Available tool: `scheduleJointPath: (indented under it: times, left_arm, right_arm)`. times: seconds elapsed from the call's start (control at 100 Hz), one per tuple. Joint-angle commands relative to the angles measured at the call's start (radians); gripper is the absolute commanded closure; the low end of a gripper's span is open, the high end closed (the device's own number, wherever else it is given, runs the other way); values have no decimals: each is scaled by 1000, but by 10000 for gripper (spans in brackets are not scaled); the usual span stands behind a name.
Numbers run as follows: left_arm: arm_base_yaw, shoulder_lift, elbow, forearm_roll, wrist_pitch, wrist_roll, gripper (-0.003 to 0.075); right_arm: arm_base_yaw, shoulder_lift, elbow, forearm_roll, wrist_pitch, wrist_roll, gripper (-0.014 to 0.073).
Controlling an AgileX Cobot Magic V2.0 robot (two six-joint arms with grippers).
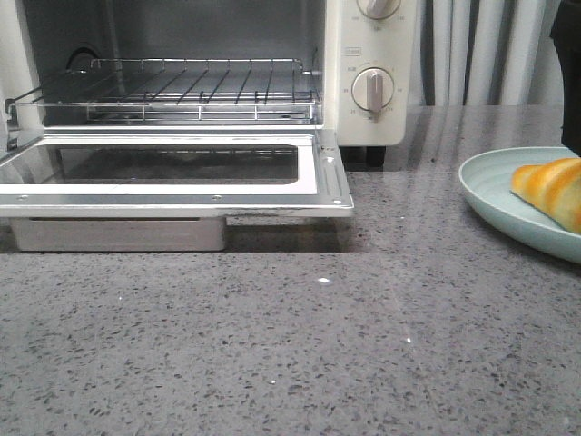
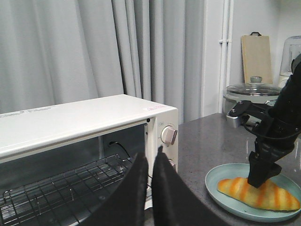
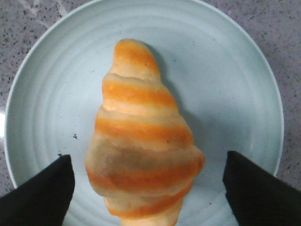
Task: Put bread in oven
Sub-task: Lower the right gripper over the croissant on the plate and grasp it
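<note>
The bread (image 3: 141,136), a golden-orange roll with cream stripes, lies on a pale blue plate (image 3: 225,70). My right gripper (image 3: 148,157) is open, one black finger on each side of the bread's wide end, both apart from it. In the left wrist view, the right gripper (image 2: 261,176) points down onto the bread (image 2: 256,193). The cream-white oven (image 1: 363,54) stands at the left with its glass door (image 1: 172,168) dropped flat and its wire rack (image 1: 182,86) bare. My left gripper (image 2: 150,153) hangs shut and holds nothing, in front of the oven's opening. In the front view only part of the bread (image 1: 552,191) shows at the right edge.
Grey speckled counter stretches between the oven and the plate (image 1: 495,191). A pale flat tray (image 1: 118,234) sits under the open door. Two dials (image 1: 373,89) are on the oven's right panel. A lidded pot (image 2: 254,92) and a wooden board (image 2: 256,59) stand behind, against a white wall.
</note>
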Motion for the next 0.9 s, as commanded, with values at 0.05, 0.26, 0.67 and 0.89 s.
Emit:
scheduleJointPath:
  times: [0.05, 0.26, 0.67, 0.89]
  left_arm:
    - [-4, 7, -34, 1, -81, -2, 740]
    - [-4, 7, -34, 1, -81, -2, 740]
    - [-4, 7, -61, 18, -78, -2, 740]
    - [-4, 7, -61, 18, -74, -2, 740]
  right_arm:
    - [-7, -17, -36, -4, -15, -11, 8]
    - [-7, 20, -36, 8, -4, -11, 8]
    - [-7, 47, -36, 0, 5, -11, 11]
    - [-7, 47, -36, 0, 23, -11, 124]
